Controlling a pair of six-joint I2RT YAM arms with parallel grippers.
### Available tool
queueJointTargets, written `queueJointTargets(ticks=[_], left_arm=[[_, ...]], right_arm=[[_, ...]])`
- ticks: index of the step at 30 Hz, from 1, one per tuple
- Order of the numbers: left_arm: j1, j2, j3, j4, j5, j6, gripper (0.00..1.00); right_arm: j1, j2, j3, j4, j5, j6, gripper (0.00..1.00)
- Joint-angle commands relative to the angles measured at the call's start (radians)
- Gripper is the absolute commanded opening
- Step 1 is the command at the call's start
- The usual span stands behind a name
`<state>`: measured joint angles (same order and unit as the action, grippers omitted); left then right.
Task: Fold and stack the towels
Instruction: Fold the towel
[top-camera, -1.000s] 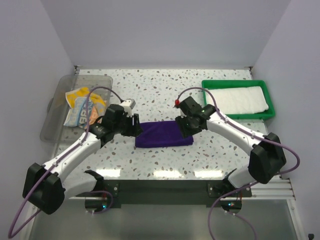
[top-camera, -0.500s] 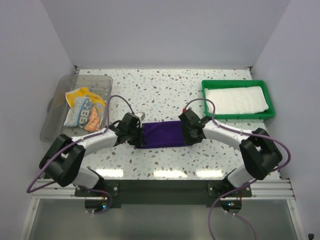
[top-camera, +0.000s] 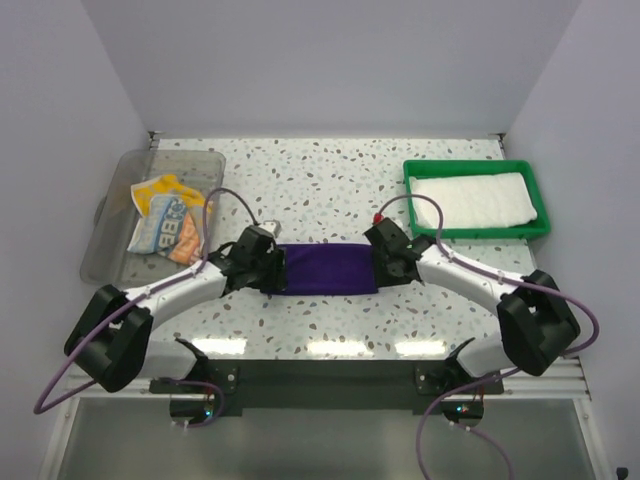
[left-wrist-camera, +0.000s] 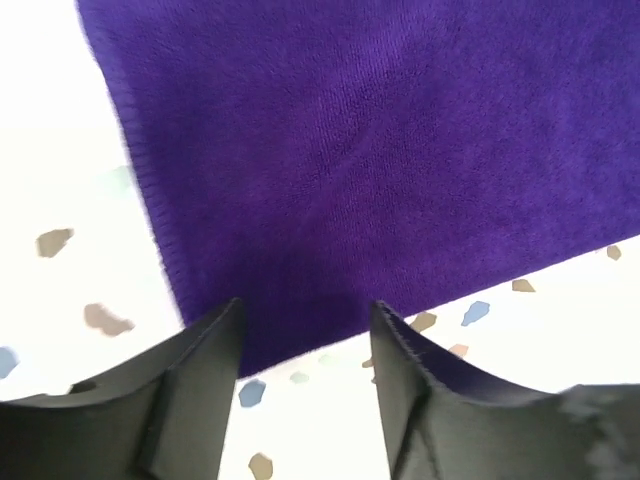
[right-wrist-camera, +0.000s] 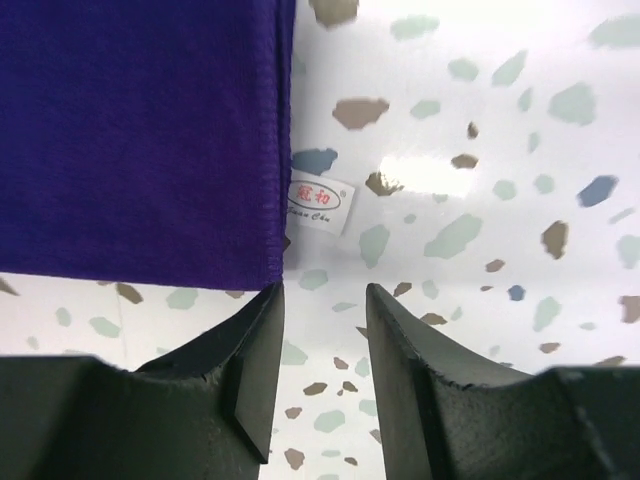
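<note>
The speckled table (top-camera: 330, 180) carries the purple towel (top-camera: 328, 270), folded into a strip at centre frame. The white towel (top-camera: 470, 200) lies in a green tray (top-camera: 476, 234) at upper right. The lettered towel (top-camera: 165, 220), blue "BB" showing, sits in a clear bin (top-camera: 110, 250) at upper left. The left pincer (left-wrist-camera: 306, 310) and right pincer (right-wrist-camera: 322, 290) stand parted and empty at the strip's ends. A white tag (right-wrist-camera: 320, 203) bears red Chinese characters, with script too small to read.

The purple towel (top-camera: 328, 270) lies flat at the centre of the speckled surface (top-camera: 320, 180). It is folded into a neat rectangle, long side running from 9 to 3 o'clock. A small white label (right-wrist-camera: 320, 200) pokes out from its 3 o'clock edge. The white towel (top-camera: 470, 200) rests folded, filling the green tray (top-camera: 476, 233) at about 2 o'clock. The lettered towel (top-camera: 165, 225), pale with orange and blue print, sits crumpled in the clear bin (top-camera: 180, 165) at about 10 o'clock.
</note>
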<state>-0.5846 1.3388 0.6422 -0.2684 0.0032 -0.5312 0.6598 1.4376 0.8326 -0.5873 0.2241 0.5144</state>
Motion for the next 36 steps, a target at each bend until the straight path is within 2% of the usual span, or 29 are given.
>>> queueJointTargets(ticks=[1, 4, 7, 10, 11, 17, 21, 25, 28, 31, 32, 36], left_arm=[[0.005, -0.059, 0.101, -0.068, -0.075, 0.033, 0.59], [0.006, -0.047, 0.186, -0.087, -0.095, 0.059, 0.61], [0.006, -0.009, 0.243, -0.075, -0.115, 0.088, 0.59], [0.022, 0.065, 0.277, -0.035, -0.135, 0.112, 0.48], [0.028, 0.088, 0.283, -0.011, -0.140, 0.117, 0.41], [0.080, 0.273, 0.340, 0.061, -0.126, 0.158, 0.25], [0.121, 0.377, 0.338, 0.100, -0.131, 0.154, 0.20], [0.178, 0.416, 0.340, 0.083, -0.138, 0.123, 0.18], [0.186, 0.390, 0.330, 0.074, -0.140, 0.122, 0.18], [0.184, 0.350, 0.329, 0.074, -0.074, 0.126, 0.29], [0.183, 0.338, 0.324, 0.077, -0.040, 0.126, 0.36], [0.178, 0.235, 0.310, 0.051, -0.008, 0.114, 0.53]], right_arm=[[-0.018, -0.040, 0.138, -0.046, 0.077, -0.066, 0.43], [-0.055, -0.008, 0.220, -0.022, 0.038, -0.120, 0.43], [-0.075, 0.059, 0.289, 0.029, -0.017, -0.154, 0.36], [-0.083, 0.142, 0.330, 0.095, -0.040, -0.159, 0.22], [-0.089, 0.161, 0.341, 0.110, -0.052, -0.159, 0.20], [-0.117, 0.285, 0.320, 0.220, -0.109, -0.131, 0.11], [-0.163, 0.331, 0.266, 0.288, -0.115, -0.106, 0.08], [-0.204, 0.346, 0.215, 0.311, -0.092, -0.093, 0.06], [-0.212, 0.324, 0.189, 0.308, -0.074, -0.106, 0.06], [-0.212, 0.282, 0.198, 0.281, -0.083, -0.126, 0.06], [-0.210, 0.268, 0.204, 0.273, -0.081, -0.132, 0.06], [-0.209, 0.212, 0.238, 0.210, -0.097, -0.155, 0.11]])
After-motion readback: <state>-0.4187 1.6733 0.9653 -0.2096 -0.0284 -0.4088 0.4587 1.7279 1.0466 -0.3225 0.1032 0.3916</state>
